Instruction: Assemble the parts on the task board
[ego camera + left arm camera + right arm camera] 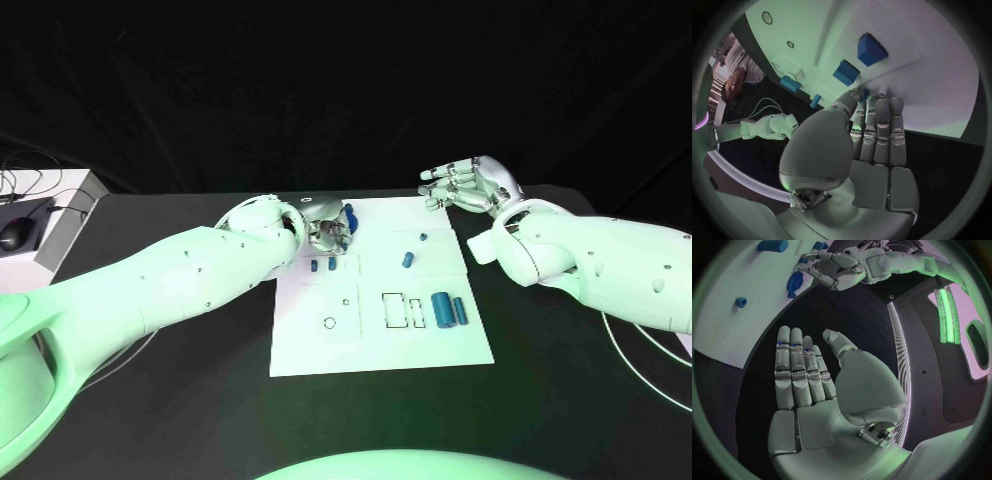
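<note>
The left arm (159, 285) comes in from about 8 o'clock and reaches toward the middle of the head view, its wrist turned so the left robot hand (329, 228) points down and inward. In the left wrist view that robot hand (870, 150) points down at the table, fingers (879, 125) straight and pressed side by side, thumb alongside, a small blue piece between thumb and fingertips. The right arm (606, 265) enters from about 3 o'clock and bends back toward 1 o'clock. The right robot hand (469, 183) is raised, fingers loosely curled. In the right wrist view it (826, 390) shows an open palm, fingers (795, 365) straight and together, thumb apart, empty.
</note>
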